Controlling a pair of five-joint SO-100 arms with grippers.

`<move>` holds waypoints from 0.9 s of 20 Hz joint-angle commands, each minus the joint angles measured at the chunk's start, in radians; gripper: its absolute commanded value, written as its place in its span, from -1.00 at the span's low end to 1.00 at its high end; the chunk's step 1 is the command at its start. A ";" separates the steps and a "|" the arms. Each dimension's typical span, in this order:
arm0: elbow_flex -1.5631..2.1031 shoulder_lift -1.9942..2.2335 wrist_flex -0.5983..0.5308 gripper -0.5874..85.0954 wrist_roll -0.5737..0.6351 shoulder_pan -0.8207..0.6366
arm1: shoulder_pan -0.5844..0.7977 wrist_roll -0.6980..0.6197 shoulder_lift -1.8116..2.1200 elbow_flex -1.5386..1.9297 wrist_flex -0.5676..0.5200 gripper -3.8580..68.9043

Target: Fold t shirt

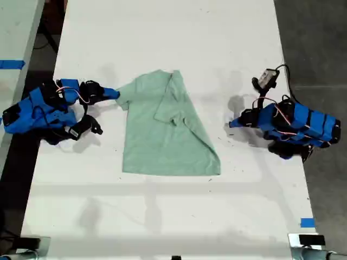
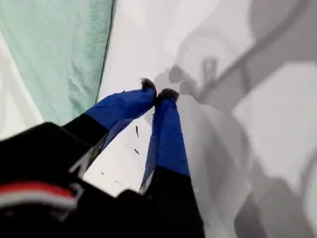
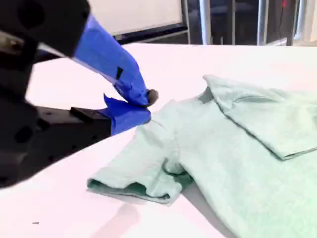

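Note:
The pale mint-green t shirt lies flat in the middle of the white table, with one side folded over its body. My second gripper is at the exterior view's left. Its blue jaws are shut at the shirt's shoulder edge just above the sleeve, pinching the cloth rim. My first gripper is at the exterior view's right, a short gap from the shirt's edge. It hangs shut and empty over bare table, with the t shirt off to one side.
Blue tape marks the table near the exterior view's lower right corner. Dark floor runs past the table's edge on the exterior view's right. A second surface with blue tape stands at the exterior view's left.

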 commanded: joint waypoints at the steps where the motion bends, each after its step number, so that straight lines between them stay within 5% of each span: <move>1: 0.035 0.008 -0.094 -0.99 0.066 -0.095 | -0.026 0.040 0.011 0.055 -0.008 -0.92; 11: -0.023 -0.041 -0.078 -0.99 0.055 -0.183 | -0.012 0.032 0.011 0.055 -0.008 -0.92; 15: -0.497 -0.716 0.006 -0.97 0.215 -0.293 | -0.012 0.034 0.011 0.055 -0.008 -0.92; 18: -0.821 -1.089 0.092 -0.69 0.342 -0.319 | -0.015 0.032 0.011 0.055 -0.008 -0.92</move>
